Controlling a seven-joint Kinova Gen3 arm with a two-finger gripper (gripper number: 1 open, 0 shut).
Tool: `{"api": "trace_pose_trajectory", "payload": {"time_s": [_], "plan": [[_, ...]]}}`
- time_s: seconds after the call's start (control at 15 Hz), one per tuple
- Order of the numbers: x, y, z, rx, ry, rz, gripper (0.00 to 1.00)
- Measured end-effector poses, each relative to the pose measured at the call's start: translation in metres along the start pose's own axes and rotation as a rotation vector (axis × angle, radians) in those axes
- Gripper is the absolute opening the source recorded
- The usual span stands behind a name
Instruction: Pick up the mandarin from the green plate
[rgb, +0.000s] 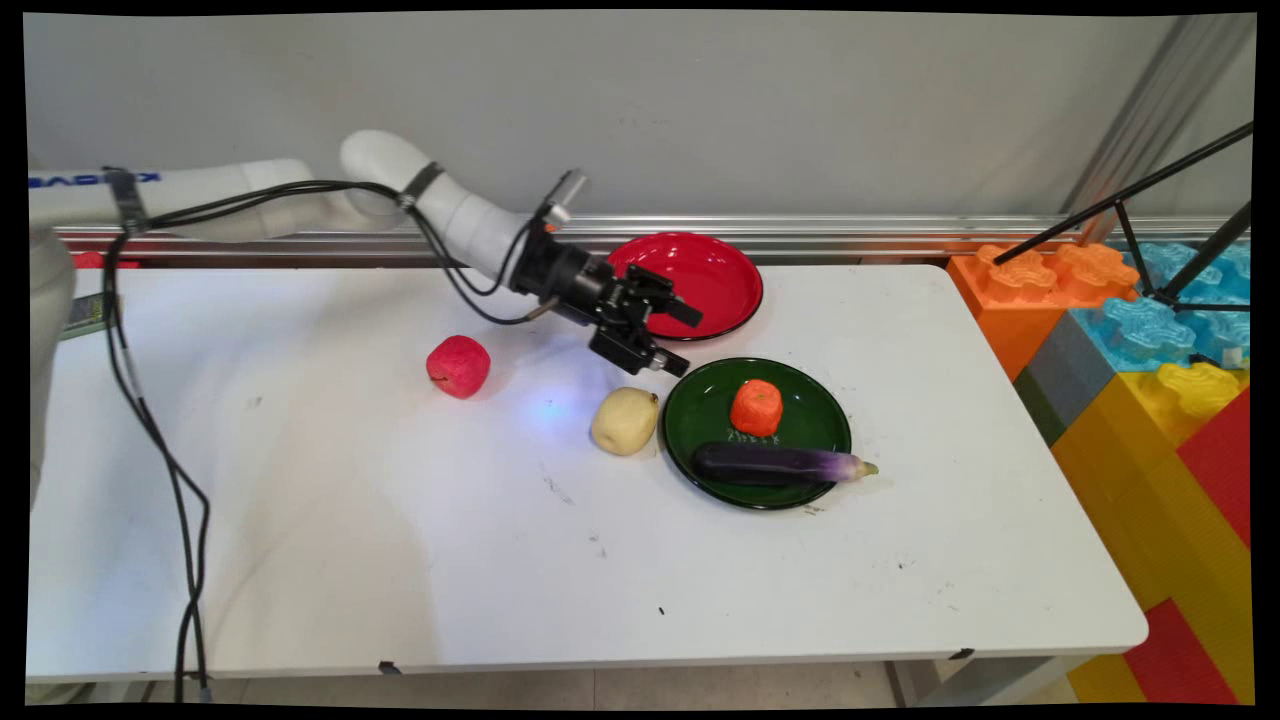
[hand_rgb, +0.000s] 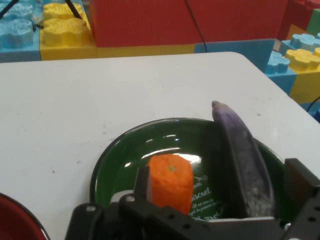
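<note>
Fingers (hand_rgb: 143, 186) spread wide, empty, tilted over green plate (rgb: 700, 395); orange piece (hand_rgb: 171, 178) between fingers, eggplant (hand_rgb: 243, 160) beside.

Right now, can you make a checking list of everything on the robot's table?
Surface: white table, a few small dark specks.
Job's things: green plate holding an orange fruit and a purple eggplant lying across its near rim; red plate behind it.
Clutter: red apple and yellowish pear on the table, the pear just left of the green plate.
Gripper: gripper open, holding nothing, above the green plate's far edge.
Cables: black cables hang from the arm.
Surroundings: big coloured blocks at right, grey wall behind.
</note>
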Motion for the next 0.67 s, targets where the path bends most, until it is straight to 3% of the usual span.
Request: {"api": "trace_pose_trajectory", "payload": {"time_s": [0.67], "plan": [[-0.003, -0.028, 0.046, -0.064, -0.077, 0.019, 1.0]]}}
